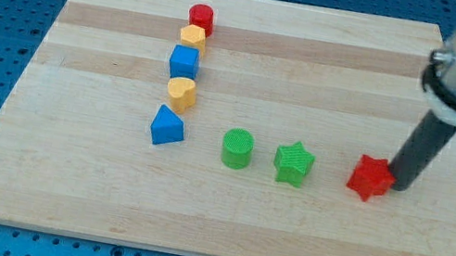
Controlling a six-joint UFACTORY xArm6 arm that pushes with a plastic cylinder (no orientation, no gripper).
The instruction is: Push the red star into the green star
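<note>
My tip [400, 186], a bare rod end effector with no jaws to part or close, is sitting against the red star's [371, 178] right side at the frame's lower right. Bare wood is lying between the red star and the green star [294, 163] to its left, with a green cylinder [237, 147] just beyond. The tabletop's [432, 249] right edge is running near the rod.
</note>
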